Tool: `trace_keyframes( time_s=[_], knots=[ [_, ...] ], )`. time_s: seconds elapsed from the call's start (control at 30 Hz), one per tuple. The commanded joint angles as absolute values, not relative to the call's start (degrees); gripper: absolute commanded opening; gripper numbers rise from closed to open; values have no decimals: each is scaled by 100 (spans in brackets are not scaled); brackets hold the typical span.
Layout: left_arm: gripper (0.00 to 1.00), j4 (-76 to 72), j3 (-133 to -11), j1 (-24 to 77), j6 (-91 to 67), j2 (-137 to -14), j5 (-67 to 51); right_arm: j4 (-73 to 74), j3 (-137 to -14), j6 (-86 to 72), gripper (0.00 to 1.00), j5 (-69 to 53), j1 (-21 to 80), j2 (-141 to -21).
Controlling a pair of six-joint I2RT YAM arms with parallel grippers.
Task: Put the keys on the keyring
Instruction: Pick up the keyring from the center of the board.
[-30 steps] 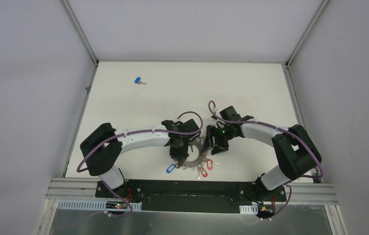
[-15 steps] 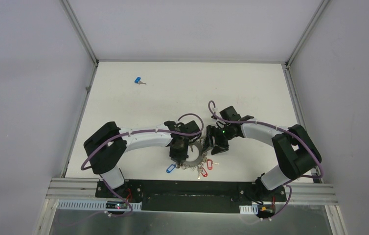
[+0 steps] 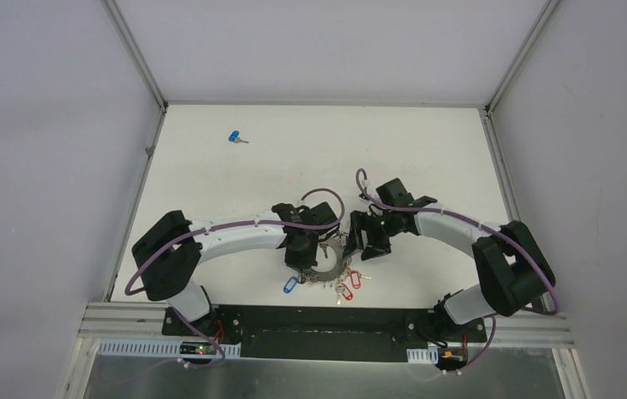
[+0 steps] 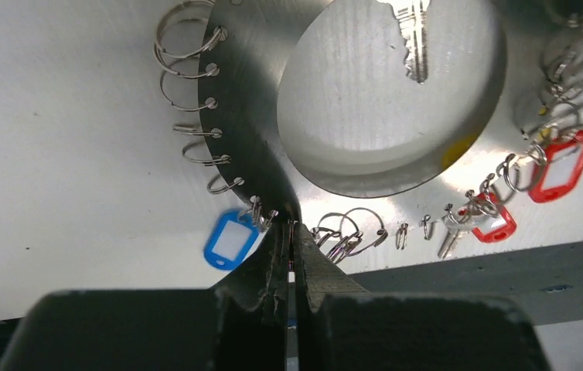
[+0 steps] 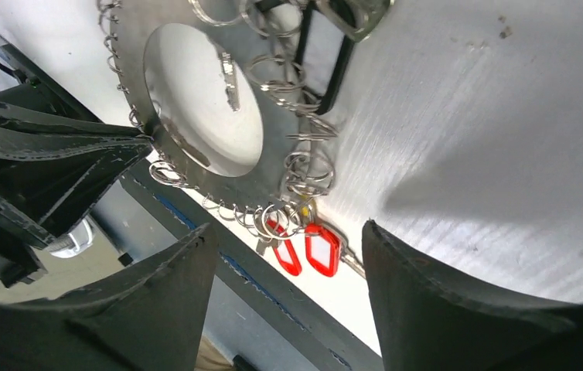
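The keyring (image 4: 253, 116) is a flat grey metal ring with a big hole, fringed with small split rings, silver keys and blue (image 4: 230, 239) and red (image 4: 559, 166) tags. It lies near the table's front edge (image 3: 333, 268). My left gripper (image 4: 292, 228) is shut on its rim, as the top view (image 3: 304, 268) also shows. My right gripper (image 5: 288, 226) is open and empty, just above the ring's right side (image 5: 141, 35) and two red tags (image 5: 323, 249). A loose blue-headed key (image 3: 234, 137) lies far back left. A silver key blade (image 4: 412, 39) shows through the hole. A yellow head (image 5: 304, 209) sits at the rim.
The black base rail (image 3: 327, 320) runs just in front of the keyring. Grey walls close the table on three sides. The left gripper's fingers (image 5: 80, 154) show at the left of the right wrist view, close to my right gripper.
Both arms' elbows have shifted outward a little. The left gripper has just shut on the ring's rim. The keyring has hardly moved.
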State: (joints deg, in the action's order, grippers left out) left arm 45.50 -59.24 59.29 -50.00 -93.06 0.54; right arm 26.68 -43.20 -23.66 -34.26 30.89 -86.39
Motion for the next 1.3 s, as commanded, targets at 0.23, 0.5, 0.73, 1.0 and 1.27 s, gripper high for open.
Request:
trace_keyframes(
  time_s=[0.23,0.5,0.73,1.0,1.27],
  knots=[
    [0,4696,-6411,5972,-3944,-7637,829,2754,-4940,-1920,78,-2894,3050,-6582],
    [0,4429,-6520,5968,-2797,-6580,1064,1210,-4704,-1715,80,-3679,3040,-5710],
    [0,3181,-6104,5975,-1735,-5893,307,-712,-4005,-1314,84,-4533,3058,-5014],
    [0,1122,-5088,5969,-711,-5250,-633,-1272,-3675,-966,86,-5075,3094,-4850],
    [0,993,-4983,5968,-967,-5417,-482,-1587,-3402,-1155,70,-5366,3190,-5158]
  ],
)
